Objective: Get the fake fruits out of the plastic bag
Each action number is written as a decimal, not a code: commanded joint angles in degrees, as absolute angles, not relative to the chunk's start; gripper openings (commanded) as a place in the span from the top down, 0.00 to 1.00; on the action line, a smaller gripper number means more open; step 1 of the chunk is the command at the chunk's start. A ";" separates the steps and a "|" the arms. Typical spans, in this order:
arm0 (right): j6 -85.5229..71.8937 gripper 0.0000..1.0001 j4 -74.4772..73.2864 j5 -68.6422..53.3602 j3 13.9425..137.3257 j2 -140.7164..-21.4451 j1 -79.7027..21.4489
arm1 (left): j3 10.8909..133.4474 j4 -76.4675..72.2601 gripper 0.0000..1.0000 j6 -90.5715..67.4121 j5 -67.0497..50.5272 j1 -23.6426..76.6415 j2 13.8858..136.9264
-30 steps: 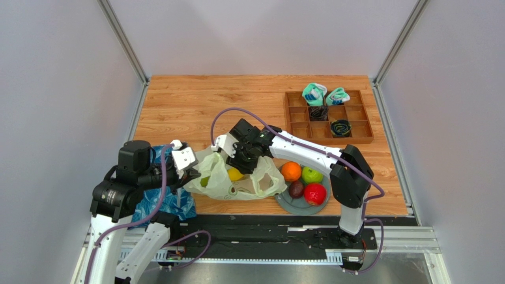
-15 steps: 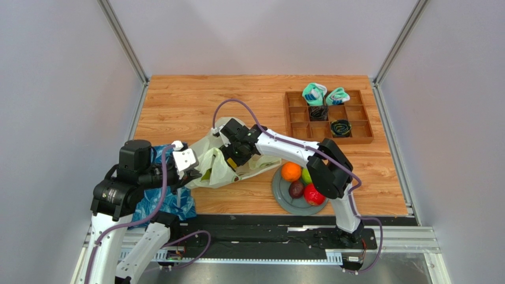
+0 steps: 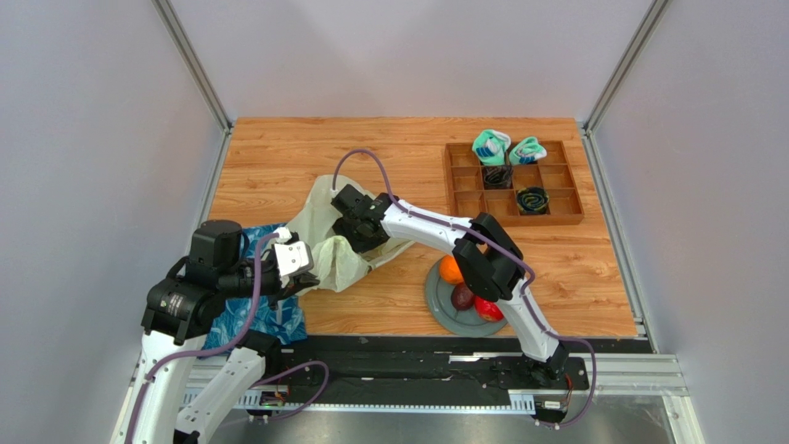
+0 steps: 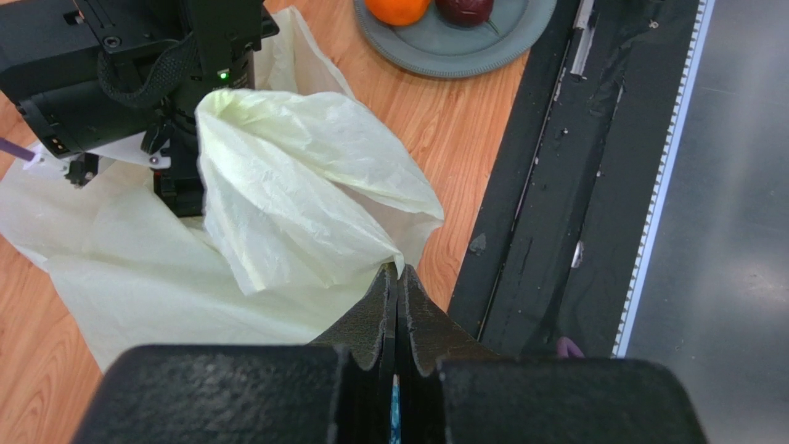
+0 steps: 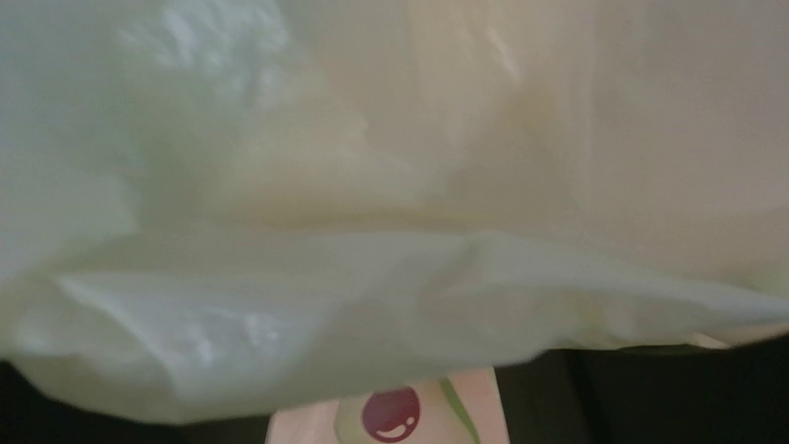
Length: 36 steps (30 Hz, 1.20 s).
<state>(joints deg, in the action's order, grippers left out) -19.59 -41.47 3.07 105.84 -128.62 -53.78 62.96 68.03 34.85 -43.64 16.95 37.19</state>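
Top external view: the plastic bag (image 3: 343, 264) lies crumpled left of centre on the bench (image 3: 278, 157). The fully closed left end effector (image 3: 303, 277) pinches its 8 o'clock edge. The right end effector (image 3: 358, 240) sits among the folds, partly open. At the bag's 4 o'clock, fake fruits (image 3: 451, 269) rest on a grey plate (image 3: 443, 314).

Both arms are white tubular links joined by black cylindrical motor housings: the left arm (image 3: 181, 301) at lower left of the overhead view, the right arm (image 3: 426, 227) across its middle, each trailed by a thin purple cable (image 3: 361, 153). In the left wrist view the left gripper (image 4: 398, 277) has matt black, grainy, tapering fingers (image 4: 370, 324), and the right arm's black wrist block (image 4: 120, 55) at upper left carries a green light (image 4: 222, 74).
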 commanded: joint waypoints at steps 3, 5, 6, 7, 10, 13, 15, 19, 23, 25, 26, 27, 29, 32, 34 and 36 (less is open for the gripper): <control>-21.80 0.52 -40.96 3.27 105.91 -126.66 -52.91 | 63.72 67.15 1.00 35.25 -46.32 17.40 36.39; -20.57 0.63 -40.35 0.80 103.98 -125.25 -52.91 | 63.20 66.71 1.00 34.98 -46.32 17.49 36.21; -19.09 0.67 -40.08 -3.04 103.37 -124.46 -52.91 | 63.02 66.19 1.00 34.72 -46.23 17.40 36.21; -18.12 0.70 -39.82 -4.21 101.97 -122.63 -52.91 | 62.67 66.01 1.00 34.63 -46.14 17.40 36.30; -13.20 0.78 -39.99 -6.59 99.15 -117.54 -53.00 | 62.05 65.30 1.00 34.63 -45.44 17.49 36.04; -7.50 0.84 -40.78 -7.56 93.88 -112.96 -52.82 | 61.35 64.86 1.00 35.24 -44.65 17.40 35.25; -4.41 0.89 -40.43 -8.17 89.05 -107.68 -52.38 | 61.09 64.69 1.00 35.59 -43.95 17.40 34.72; 4.29 0.99 -39.29 -11.77 82.63 -99.42 -52.38 | 59.86 63.55 1.00 36.30 -42.89 17.40 34.19; 8.44 0.98 -41.20 -13.01 80.51 -96.15 -52.30 | 58.89 62.14 1.00 35.95 -42.80 17.40 33.58; 8.44 0.87 -42.36 -13.18 80.77 -96.76 -52.29 | 59.06 62.14 1.00 35.95 -42.80 17.40 33.57; 8.44 0.68 -44.89 -13.97 81.47 -97.64 -52.29 | 59.15 62.14 1.00 35.95 -42.98 17.40 33.66; 6.70 0.62 -45.78 -14.24 82.43 -99.04 -52.38 | 59.41 62.14 1.00 35.77 -43.24 17.40 33.66; 4.14 0.53 -44.40 -14.41 83.58 -99.75 -52.29 | 59.68 62.14 1.00 35.60 -43.68 17.40 34.01; 2.99 0.61 -43.06 -15.91 87.77 -102.21 -53.26 | 60.12 62.32 1.00 35.60 -44.65 17.40 35.15; 5.44 0.68 -44.73 -17.65 91.74 -105.54 -53.61 | 60.73 62.40 1.00 35.68 -44.74 17.40 35.94; 8.16 0.71 -45.88 -23.77 95.26 -106.61 -53.61 | 61.34 62.23 1.00 35.60 -44.48 17.40 37.00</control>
